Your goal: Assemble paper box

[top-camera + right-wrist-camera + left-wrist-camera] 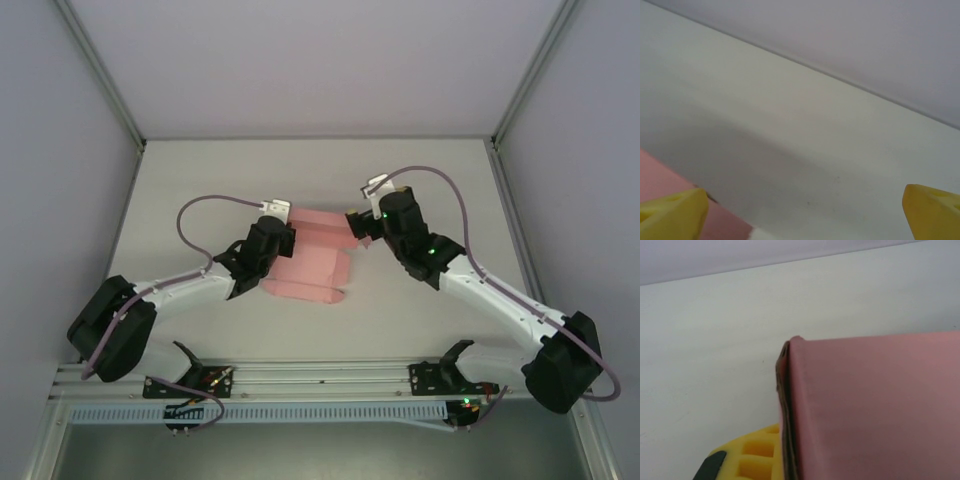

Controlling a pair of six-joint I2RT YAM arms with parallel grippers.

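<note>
Main worry here: the paper box (305, 275) is only thin pink card, partly folded, laid mid-bench (200, 180) between the two arms, and it looks to be held on one side only. The left fingers (747, 457) are closed right down. In the left wrist view a folded edge of the card is seen running right beside the one visible yellow finger, so a pinch on that edge is assumed, not confirmed, since the other finger is hidden behind the pink panel. If that edge gets tugged or twisted, a crease could be put in the wrong place, a small tear made, or the card slipped out of the pinch. The right fingers (675, 212) are spread wide with nothing held; one tip is parked over a pink corner, the other well off over bare bench. If they're closed from there, probably only air gets grabbed, and if they're pushed forward a flap could be snagged or the sheet shoved against the left hold. Pose-wise, the left arm (190, 290) is stretched in with its wrist bent down at the box's upper left edge. The right arm (490, 295) is angled in high at the upper right corner, so the wrists are faced toward each other across the card.
</note>
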